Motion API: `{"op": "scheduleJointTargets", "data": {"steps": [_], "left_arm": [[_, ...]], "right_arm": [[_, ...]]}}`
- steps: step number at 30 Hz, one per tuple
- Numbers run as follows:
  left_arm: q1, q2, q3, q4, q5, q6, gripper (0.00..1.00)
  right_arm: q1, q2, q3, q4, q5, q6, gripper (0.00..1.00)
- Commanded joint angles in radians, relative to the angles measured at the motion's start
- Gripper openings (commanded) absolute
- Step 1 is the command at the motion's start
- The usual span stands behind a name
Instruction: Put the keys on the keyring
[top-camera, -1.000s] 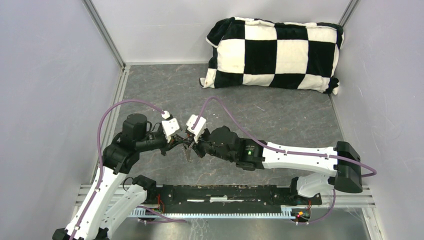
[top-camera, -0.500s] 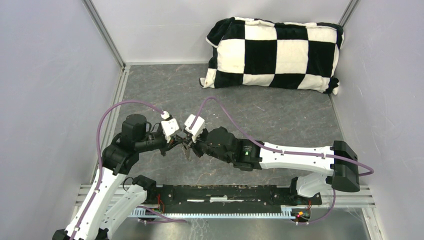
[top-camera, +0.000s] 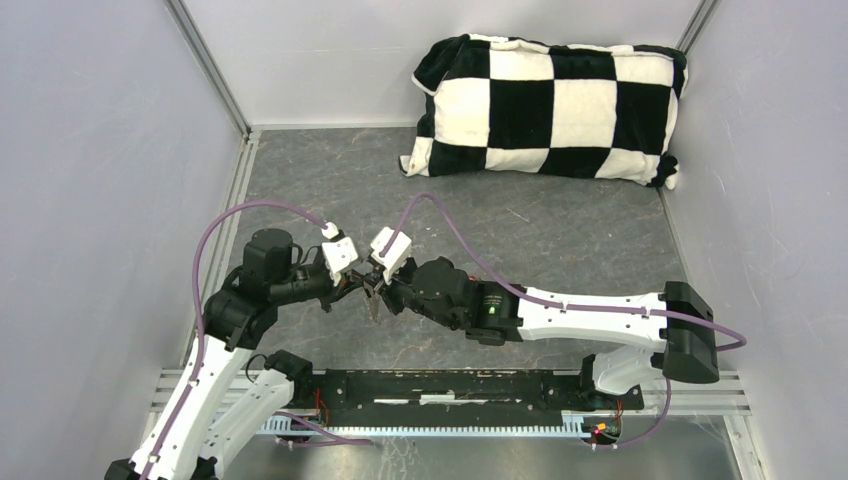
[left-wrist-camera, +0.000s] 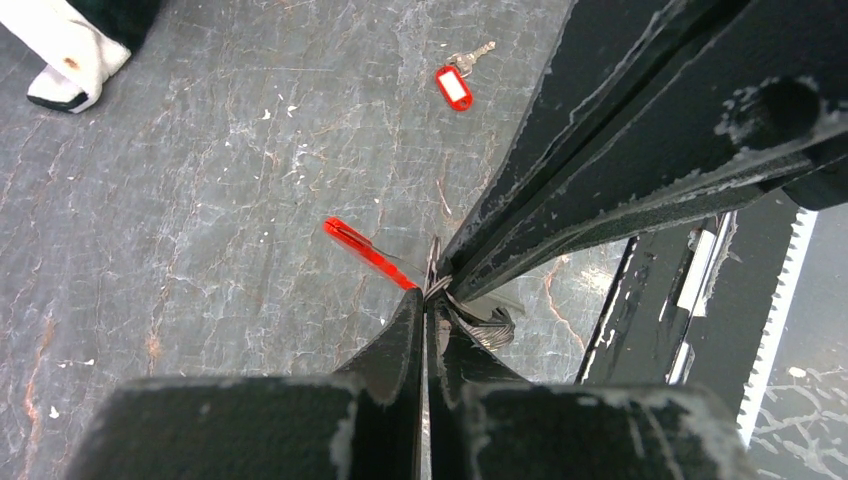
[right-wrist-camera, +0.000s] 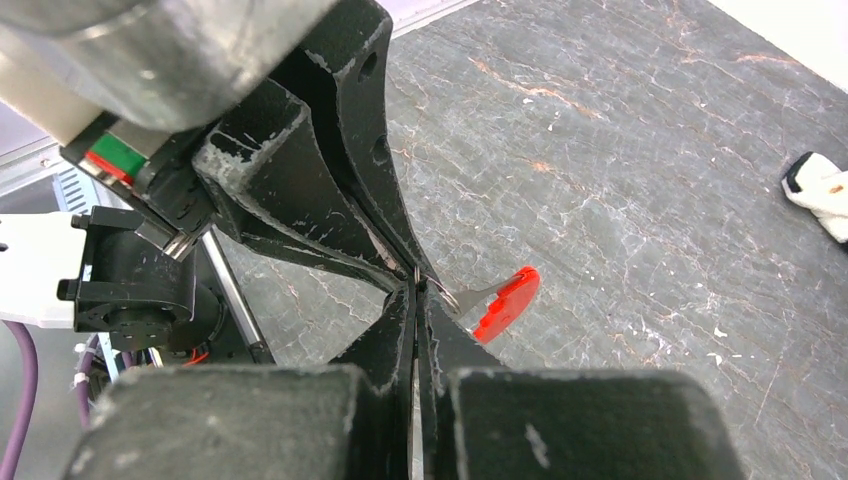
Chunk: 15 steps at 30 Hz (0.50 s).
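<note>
1. Table (top-camera: 560, 240): grey, marbled surface. A black-and-white chequered pillow (top-camera: 548, 108) lies at its far right, well apart from the work.

2. Arms: I see both reaching inward so that their tips meet above the left-centre of the table, near the front edge.

3. Left gripper (left-wrist-camera: 425, 305): fingers pressed together, with no gap that I can see. A thin sliver of metal stands up from between its tips.

4. Right gripper (right-wrist-camera: 415, 300): fingers likewise pressed tight, tip to tip against the left one.

5. Keyring (right-wrist-camera: 507, 300): held in the air at that meeting point. Its thin wire ring (right-wrist-camera: 446, 296) is caught where the two sets of tips come together, and both pairs appear to pinch it. The red fob (left-wrist-camera: 365, 252) hangs off to one side, clear of the table.

6. Red-headed key (left-wrist-camera: 454, 87): lying flat on the table with its silver blade beside it, well apart from both grippers.

7. A small cluster of metal (left-wrist-camera: 485, 322) sits just beside the left fingertips. It is the coiled wire of the ring.
</note>
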<state>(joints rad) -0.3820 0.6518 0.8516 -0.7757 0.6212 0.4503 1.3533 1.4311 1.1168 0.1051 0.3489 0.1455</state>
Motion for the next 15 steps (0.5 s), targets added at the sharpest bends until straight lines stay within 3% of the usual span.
{"op": "scheduleJointTargets", "data": {"steps": [1, 15], "left_arm": [[-0.001, -0.016, 0.026, 0.011, 0.004, 0.030, 0.02], [-0.001, -0.024, 0.024, 0.011, 0.007, 0.038, 0.02]], "right_arm": [[0.005, 0.018, 0.056, 0.018, 0.036, 0.015, 0.00], [0.004, -0.004, 0.027, 0.031, 0.101, 0.053, 0.00]]}}
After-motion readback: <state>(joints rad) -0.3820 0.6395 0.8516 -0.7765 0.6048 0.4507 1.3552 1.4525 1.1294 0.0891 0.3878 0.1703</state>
